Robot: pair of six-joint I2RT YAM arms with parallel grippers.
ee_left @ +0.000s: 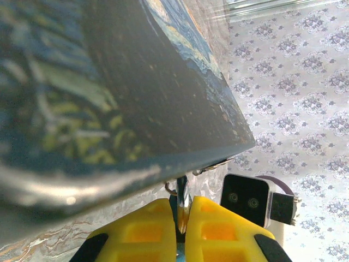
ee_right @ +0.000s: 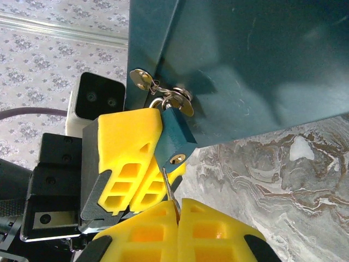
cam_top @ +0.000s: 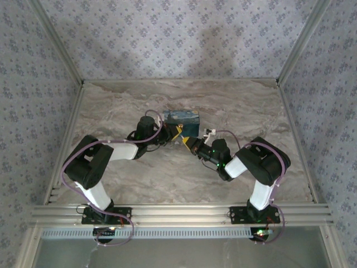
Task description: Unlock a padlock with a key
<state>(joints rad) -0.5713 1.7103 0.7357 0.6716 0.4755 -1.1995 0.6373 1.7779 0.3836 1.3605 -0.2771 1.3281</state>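
Left tool: I see my left tool (ee_left: 181, 214) closed on the small teal-blue metal padlock (ee_right: 173, 139), its yellow fingers clamped on the body.
Right tool: my right tool (ee_right: 179, 210) is pinched shut on the thin silver-bladed key (ee_right: 169, 185), with the head buried between the fingertips.
Key axis: the blade runs straight out from my right fingertips. Its tip points at the padlock's bottom face and meets it just beside the brass keyhole. I cannot tell whether it has entered.
Padlock: it hangs from the silver metal hasp (ee_right: 163, 93) at the middle of the front side of the blue swirl-painted box (ee_right: 245, 65), keyhole face toward my right tool.
Box: it sits mid-way across the grey marble-patterned bench (cam_top: 245, 106).
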